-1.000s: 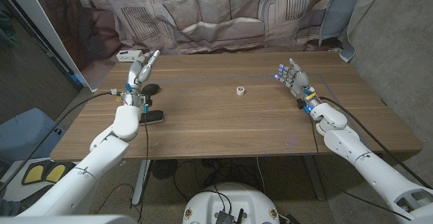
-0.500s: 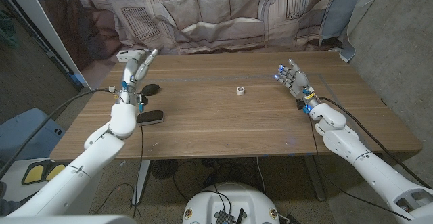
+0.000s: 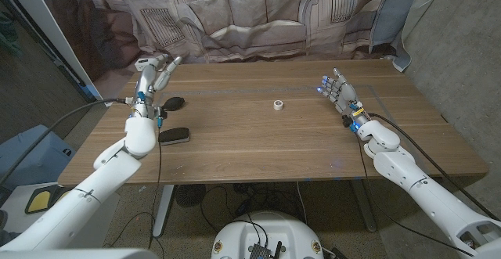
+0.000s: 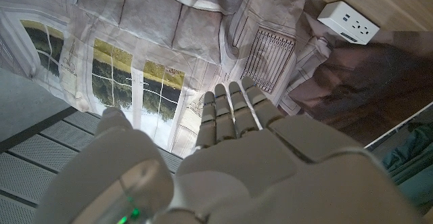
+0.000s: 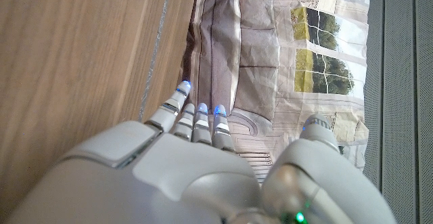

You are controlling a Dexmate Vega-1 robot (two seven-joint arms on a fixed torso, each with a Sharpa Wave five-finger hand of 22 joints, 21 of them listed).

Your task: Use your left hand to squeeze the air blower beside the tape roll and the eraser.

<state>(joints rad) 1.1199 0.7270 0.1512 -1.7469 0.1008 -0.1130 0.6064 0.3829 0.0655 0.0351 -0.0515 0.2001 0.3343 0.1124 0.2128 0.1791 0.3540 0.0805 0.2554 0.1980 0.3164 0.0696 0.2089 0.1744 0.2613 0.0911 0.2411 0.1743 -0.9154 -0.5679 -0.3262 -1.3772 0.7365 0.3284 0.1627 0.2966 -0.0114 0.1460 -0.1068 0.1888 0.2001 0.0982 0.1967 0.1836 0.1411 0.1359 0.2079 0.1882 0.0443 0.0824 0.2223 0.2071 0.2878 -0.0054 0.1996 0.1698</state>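
Left robot hand (image 3: 153, 75) is up at the desk's (image 3: 258, 138) ten o'clock corner, fingers straight and apart, gripping nothing; the left wrist view has them pointing at the printed backdrop curtain (image 4: 135, 55), with a white power strip (image 4: 346, 21) on the desk edge nearby. The black air blower (image 3: 174, 102) lies on the wood just beside that robot hand, at its four o'clock, untouched. A flat black eraser (image 3: 174, 135) lies close by, at six o'clock from the blower. The small white tape roll (image 3: 277, 104) stands near desk centre, well apart from both. Over at three o'clock, the right robot hand (image 3: 338, 92) stands with fingers spread, blue-lit fingertips (image 5: 201, 107) showing, nothing in it
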